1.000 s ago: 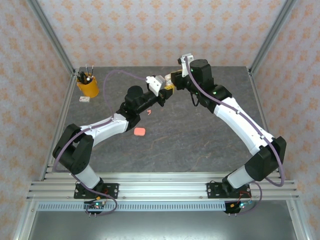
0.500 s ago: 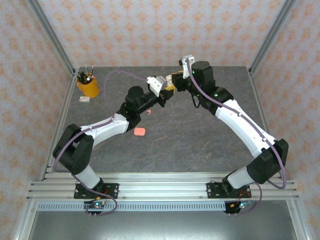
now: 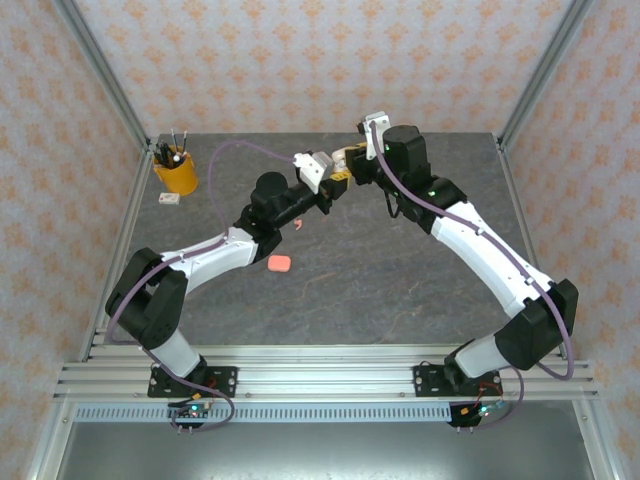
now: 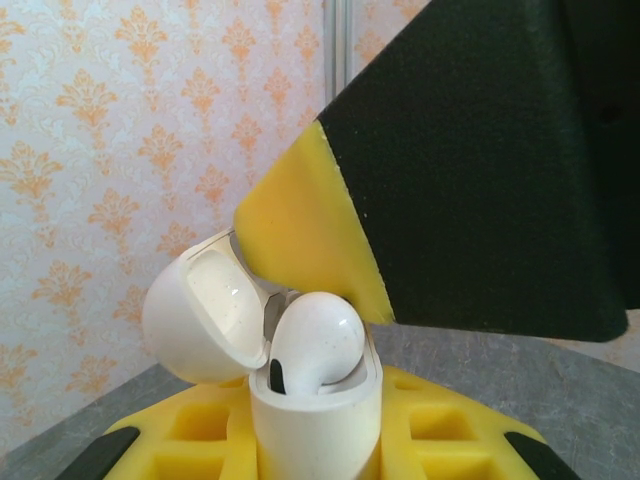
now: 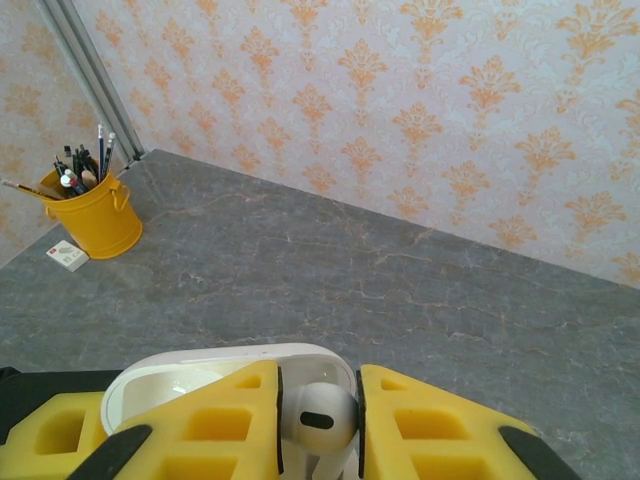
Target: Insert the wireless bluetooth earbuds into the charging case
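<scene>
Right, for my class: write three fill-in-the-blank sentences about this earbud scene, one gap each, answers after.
1. The left gripper holds the white charging case, whose lid stands ___.
2. The right gripper pinches a ___ earbud at the case's mouth.
3. The yellow cup of pens stands in the table's far ___ corner.
Answers: open; white; left.

The earbud is glossy white, as is the open charging case; the right end effector has yellow pads on black; the desk is grey, veined like marble; the walls are peach with orange damask; the far-left pen cup is yellow; the small case is coral-pink.
</scene>
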Robot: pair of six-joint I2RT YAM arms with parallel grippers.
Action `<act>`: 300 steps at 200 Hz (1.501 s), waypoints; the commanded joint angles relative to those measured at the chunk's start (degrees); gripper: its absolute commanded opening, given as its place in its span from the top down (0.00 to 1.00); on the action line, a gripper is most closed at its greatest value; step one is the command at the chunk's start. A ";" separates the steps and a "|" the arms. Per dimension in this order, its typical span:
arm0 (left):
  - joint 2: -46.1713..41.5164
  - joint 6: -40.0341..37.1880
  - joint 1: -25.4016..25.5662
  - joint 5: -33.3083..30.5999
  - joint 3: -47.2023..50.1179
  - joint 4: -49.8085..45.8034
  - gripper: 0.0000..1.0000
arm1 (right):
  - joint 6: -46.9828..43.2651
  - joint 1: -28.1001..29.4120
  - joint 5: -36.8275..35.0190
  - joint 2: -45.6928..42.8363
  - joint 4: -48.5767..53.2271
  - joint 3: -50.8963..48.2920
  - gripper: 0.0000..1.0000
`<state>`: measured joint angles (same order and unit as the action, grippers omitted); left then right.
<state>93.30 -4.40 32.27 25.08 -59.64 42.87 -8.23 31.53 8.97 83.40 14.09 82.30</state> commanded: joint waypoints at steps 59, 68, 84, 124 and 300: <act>-1.24 -0.39 0.44 0.19 -2.38 3.11 1.00 | 0.85 0.13 1.94 -0.41 1.65 0.81 0.70; -1.16 -0.34 0.48 0.23 -2.37 3.16 1.00 | 1.10 0.11 1.85 -0.56 1.61 1.18 0.68; -1.13 -0.25 0.42 0.25 -2.24 3.27 1.00 | 1.41 0.11 1.68 -0.60 1.73 1.93 0.63; -0.86 -0.17 0.43 0.28 -2.41 3.36 1.00 | 1.86 0.11 0.19 -0.78 2.15 3.77 0.58; -1.29 -0.51 0.43 0.41 -1.95 3.71 1.00 | 21.72 -5.71 -5.43 -0.14 13.56 13.60 0.58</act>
<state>93.27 -4.40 32.27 25.08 -60.31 43.48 5.48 27.03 4.21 83.40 21.19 91.44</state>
